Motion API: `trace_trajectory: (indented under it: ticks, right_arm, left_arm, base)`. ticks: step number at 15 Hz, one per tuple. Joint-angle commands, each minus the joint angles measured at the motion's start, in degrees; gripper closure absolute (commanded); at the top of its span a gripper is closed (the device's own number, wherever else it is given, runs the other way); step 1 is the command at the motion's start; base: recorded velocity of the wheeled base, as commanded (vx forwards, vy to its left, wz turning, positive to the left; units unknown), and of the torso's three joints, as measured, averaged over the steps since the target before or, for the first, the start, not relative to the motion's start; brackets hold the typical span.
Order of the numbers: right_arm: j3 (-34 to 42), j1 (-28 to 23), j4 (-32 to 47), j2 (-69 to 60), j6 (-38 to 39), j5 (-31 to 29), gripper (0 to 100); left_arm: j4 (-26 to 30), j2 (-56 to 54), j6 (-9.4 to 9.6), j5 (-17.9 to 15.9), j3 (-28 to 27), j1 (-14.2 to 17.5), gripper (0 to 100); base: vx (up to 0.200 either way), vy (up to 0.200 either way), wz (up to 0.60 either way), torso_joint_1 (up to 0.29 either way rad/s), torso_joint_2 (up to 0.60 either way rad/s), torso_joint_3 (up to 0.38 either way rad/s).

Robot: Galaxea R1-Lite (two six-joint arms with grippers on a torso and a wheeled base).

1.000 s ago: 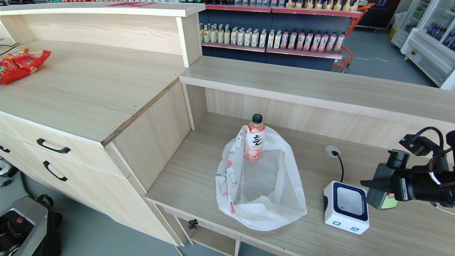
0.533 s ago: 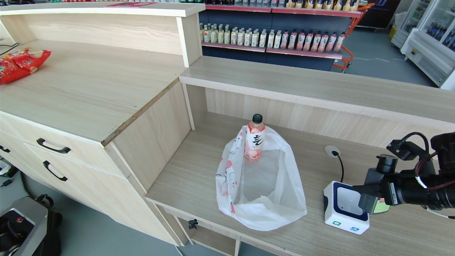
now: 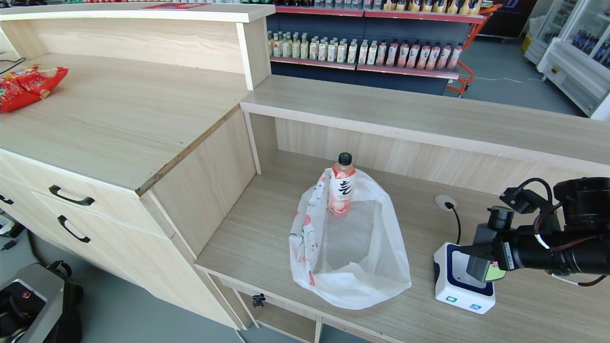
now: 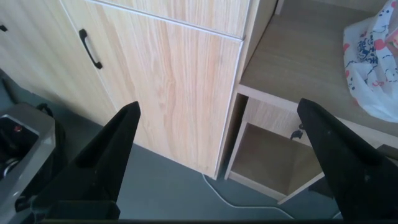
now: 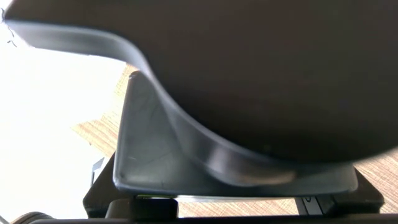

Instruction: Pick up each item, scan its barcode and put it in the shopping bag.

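Your right gripper (image 3: 483, 263) is clamping a small box (image 3: 478, 269) just above the scanner (image 3: 456, 291) on the counter (image 3: 267, 238). Your left gripper (image 4: 217, 107) is hanging with its fingers spread wide.

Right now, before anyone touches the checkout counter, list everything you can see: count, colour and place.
shopping bag: one, white with red prints, open on the lower counter.
bottle: one, pink with black cap, upright at the bag's far side, seemingly inside.
scanner: one, white and dark blue, right of the bag.
snack packets: red, upper counter, far left; count unclear.
shelf bottles: at least two rows, shop shelf behind.
item: one, grey and green, above the scanner.
left gripper: open, beside the cabinet.
right gripper: shut on the item.
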Motion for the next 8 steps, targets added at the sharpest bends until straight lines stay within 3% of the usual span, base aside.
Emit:
trace_trajectory:
  ticks: [1, 8]
  right_arm:
    - [0.01, 0.33, -0.02, 0.82, -0.02, -0.01, 100]
    - [-0.08, 1.56, -0.72, 1.26, -0.02, 0.08, 100]
  left_arm:
    - [-0.01, -0.02, -0.04, 0.02, 0.01, 0.02, 0]
    - [-0.01, -0.02, -0.04, 0.02, 0.01, 0.02, 0]
  base:
    - [0.000, 0.000, 0.00, 0.000, 0.00, 0.000]
    - [0.000, 0.000, 0.00, 0.000, 0.00, 0.000]
